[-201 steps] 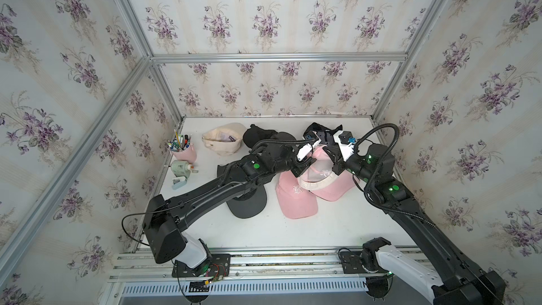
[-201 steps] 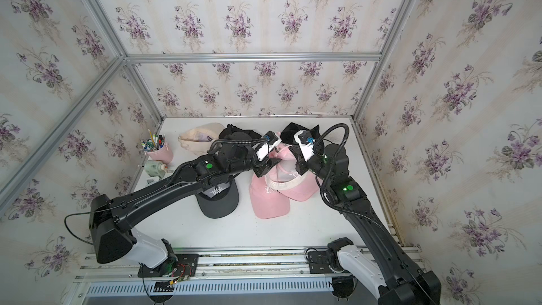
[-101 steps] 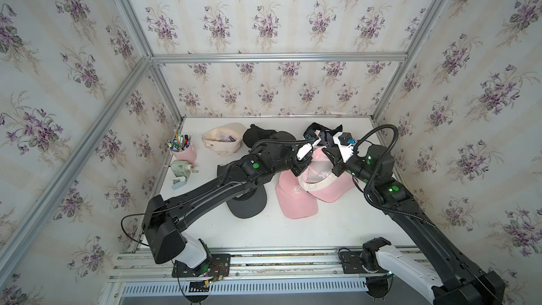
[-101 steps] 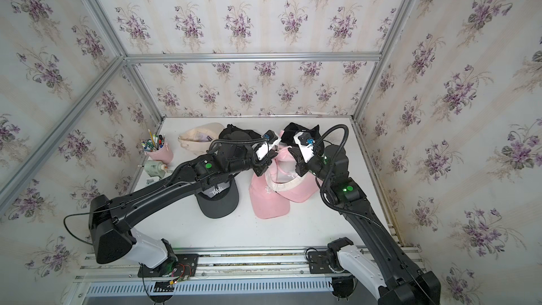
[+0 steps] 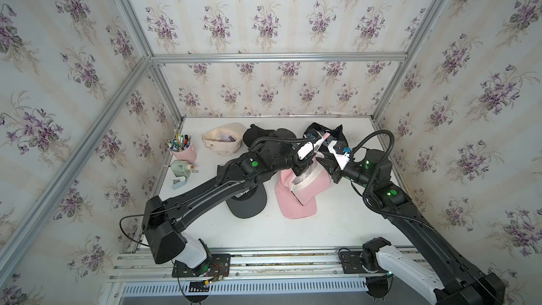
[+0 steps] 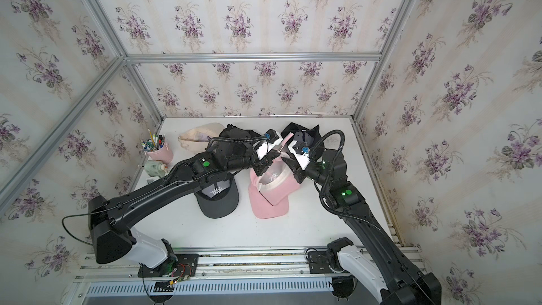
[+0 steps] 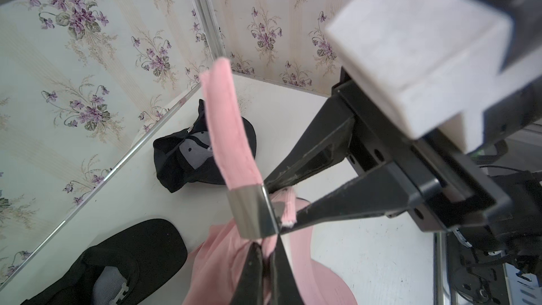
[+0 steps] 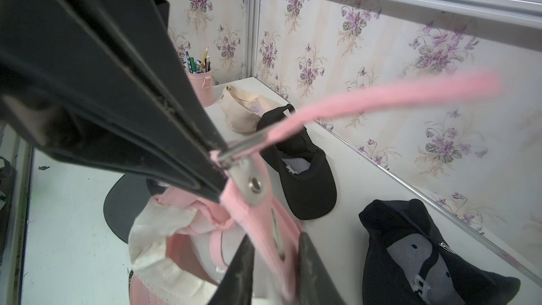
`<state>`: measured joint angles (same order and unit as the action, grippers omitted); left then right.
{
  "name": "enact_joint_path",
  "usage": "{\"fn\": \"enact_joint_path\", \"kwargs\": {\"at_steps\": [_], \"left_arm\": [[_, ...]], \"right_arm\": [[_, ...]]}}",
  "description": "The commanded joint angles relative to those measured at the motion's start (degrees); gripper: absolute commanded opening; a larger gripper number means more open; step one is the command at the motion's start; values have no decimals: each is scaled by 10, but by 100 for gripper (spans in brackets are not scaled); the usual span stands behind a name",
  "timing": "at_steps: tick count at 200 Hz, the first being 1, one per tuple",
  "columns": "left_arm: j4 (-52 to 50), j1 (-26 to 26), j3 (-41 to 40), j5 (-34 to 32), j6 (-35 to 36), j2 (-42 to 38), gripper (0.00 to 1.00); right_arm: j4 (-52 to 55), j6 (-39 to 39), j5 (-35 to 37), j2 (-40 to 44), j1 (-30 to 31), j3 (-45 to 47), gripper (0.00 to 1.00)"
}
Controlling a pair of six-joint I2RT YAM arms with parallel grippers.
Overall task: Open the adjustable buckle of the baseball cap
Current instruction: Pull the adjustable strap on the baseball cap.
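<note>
Pink cap (image 5: 296, 203) lies at table (image 5: 293, 236) centre, brim frontward. Behind brim, right gripper (image 8: 275, 239) released, jaws apart, astride strap (image 8: 258, 224). Left gripper (image 7: 265, 244) clenched on strap just below metal buckle (image 7: 252, 212). Strap tail juts past buckle toward back wall.

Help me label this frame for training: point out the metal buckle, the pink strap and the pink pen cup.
metal buckle (image 7: 252, 212), left wrist view, on its flat silver face.
pink strap (image 7: 225, 124), left wrist view, midway along its free end.
pink pen cup (image 8: 203, 89), right wrist view, on its side wall.
</note>
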<state>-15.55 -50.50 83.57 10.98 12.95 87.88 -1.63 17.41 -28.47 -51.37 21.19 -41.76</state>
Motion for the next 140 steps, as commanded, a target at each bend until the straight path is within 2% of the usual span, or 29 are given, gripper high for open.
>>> {"fn": "enact_joint_path", "kwargs": {"at_steps": [1, 28, 61, 112, 140], "left_arm": [[1, -2, 12, 15, 10, 7, 0], [-10, -5, 25, 17, 14, 12, 0], [-25, -12, 47, 17, 26, 24, 0], [-49, -16, 84, 11, 32, 52, 0], [-58, -18, 100, 10, 35, 65, 0]], "right_arm": [[-22, 25, 6, 7, 2, -1, 31], [-21, 30, 24, 12, 3, -1, 35], [-21, 38, 27, 23, 2, -2, 34], [-8, 42, 44, 57, 2, -10, 24], [2, 41, 58, 64, 2, -13, 10]]}}
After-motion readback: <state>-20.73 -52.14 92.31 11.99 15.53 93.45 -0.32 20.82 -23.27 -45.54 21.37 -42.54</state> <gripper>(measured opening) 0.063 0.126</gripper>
